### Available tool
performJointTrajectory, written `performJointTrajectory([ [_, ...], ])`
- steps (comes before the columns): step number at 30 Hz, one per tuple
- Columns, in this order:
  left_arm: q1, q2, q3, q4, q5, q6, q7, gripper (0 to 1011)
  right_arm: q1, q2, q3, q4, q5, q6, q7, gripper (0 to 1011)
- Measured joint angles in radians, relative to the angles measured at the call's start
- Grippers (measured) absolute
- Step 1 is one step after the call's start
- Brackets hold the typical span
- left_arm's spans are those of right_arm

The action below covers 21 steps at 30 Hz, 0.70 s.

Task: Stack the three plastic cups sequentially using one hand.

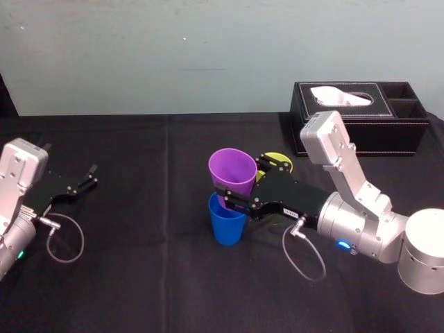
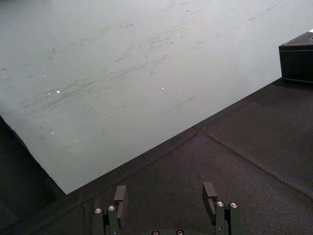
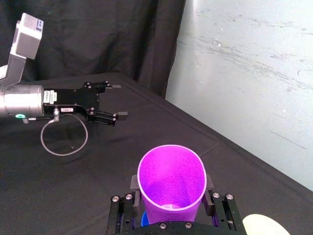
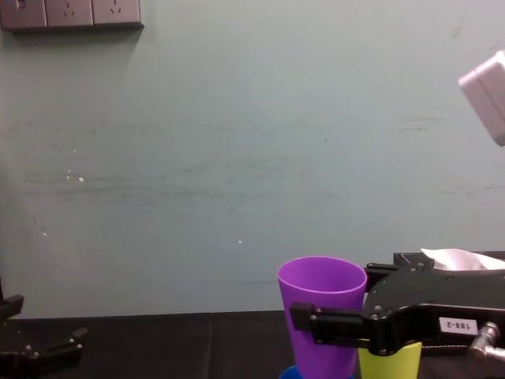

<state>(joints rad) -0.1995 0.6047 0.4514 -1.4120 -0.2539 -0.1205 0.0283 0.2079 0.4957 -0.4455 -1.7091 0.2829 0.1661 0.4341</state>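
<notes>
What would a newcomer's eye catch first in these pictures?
The purple cup stands out, held by the right gripper near the middle of the black table, its base at the mouth of the blue cup. Next come the yellow-green cup behind that gripper and the black tissue box at the far right. The left gripper rests open at the left.

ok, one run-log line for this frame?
right tool: shut on purple cup | purple cup: base at blue cup mouth, not seated | yellow-green cup: unstacked, behind right tool | left tool: open, parked left

Smooth plastic purple cup; matt black tablecloth (leather-look stitched tissue box).
</notes>
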Motion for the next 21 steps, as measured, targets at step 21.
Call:
performJointTrajectory([
  [21, 0.000, 0.000, 0.000, 0.000, 0.000, 0.000, 0.000, 1010, 0.027, -0.034, -0.016, 0.060, -0.025, 0.004, 0.005, 726],
])
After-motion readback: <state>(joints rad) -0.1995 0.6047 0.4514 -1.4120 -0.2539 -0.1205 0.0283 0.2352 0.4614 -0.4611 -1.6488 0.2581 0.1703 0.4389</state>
